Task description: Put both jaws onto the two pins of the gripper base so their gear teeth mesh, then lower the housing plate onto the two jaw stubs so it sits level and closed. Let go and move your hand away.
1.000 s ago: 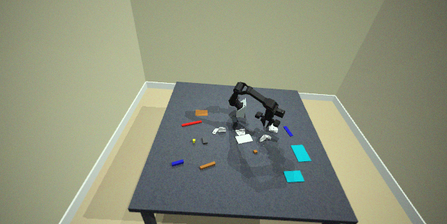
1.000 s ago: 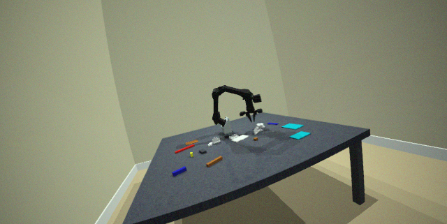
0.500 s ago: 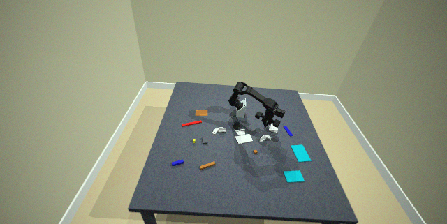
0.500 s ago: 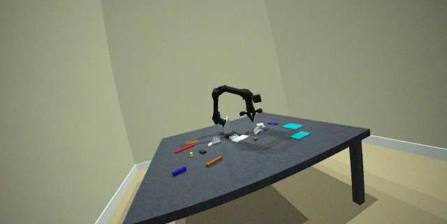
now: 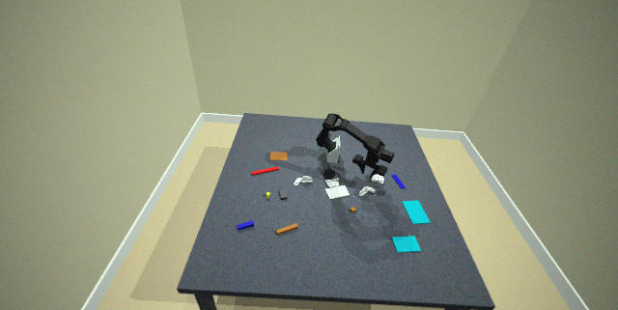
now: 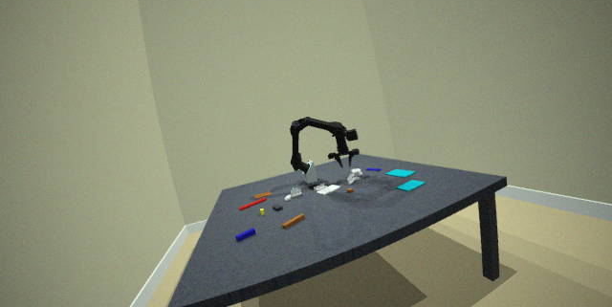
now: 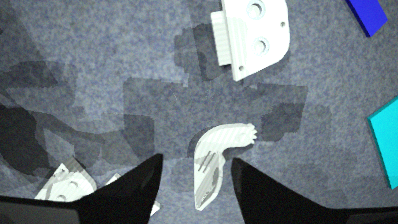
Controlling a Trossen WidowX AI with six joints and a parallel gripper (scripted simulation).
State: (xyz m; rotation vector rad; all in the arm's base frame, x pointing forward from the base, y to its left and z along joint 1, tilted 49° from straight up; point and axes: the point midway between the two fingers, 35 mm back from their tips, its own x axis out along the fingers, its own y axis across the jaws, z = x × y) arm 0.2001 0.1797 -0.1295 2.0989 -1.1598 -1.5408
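A white curved jaw (image 5: 367,190) (image 6: 352,180) (image 7: 222,136) with gear teeth lies on the table. My gripper (image 5: 370,174) (image 6: 345,166) (image 7: 197,162) is part-open and empty above it, fingertips on either side in the wrist view. A thick white part (image 5: 378,179) (image 6: 357,172) (image 7: 272,35) with two round features lies beyond the jaw. A smaller white part (image 5: 332,183) (image 6: 319,186) (image 7: 77,189) also shows two round features; I cannot tell which is the base. The white plate (image 5: 337,192) (image 6: 329,189) lies beside it. Another white jaw (image 5: 306,180) (image 6: 295,193) lies left.
A blue bar (image 5: 398,182) (image 6: 374,169) (image 7: 369,15) and two cyan plates (image 5: 416,211) (image 5: 407,243) lie right. An orange cube (image 5: 352,210) lies in front of the near jaw. Red, orange and blue bars, a yellow cube and a dark block lie left.
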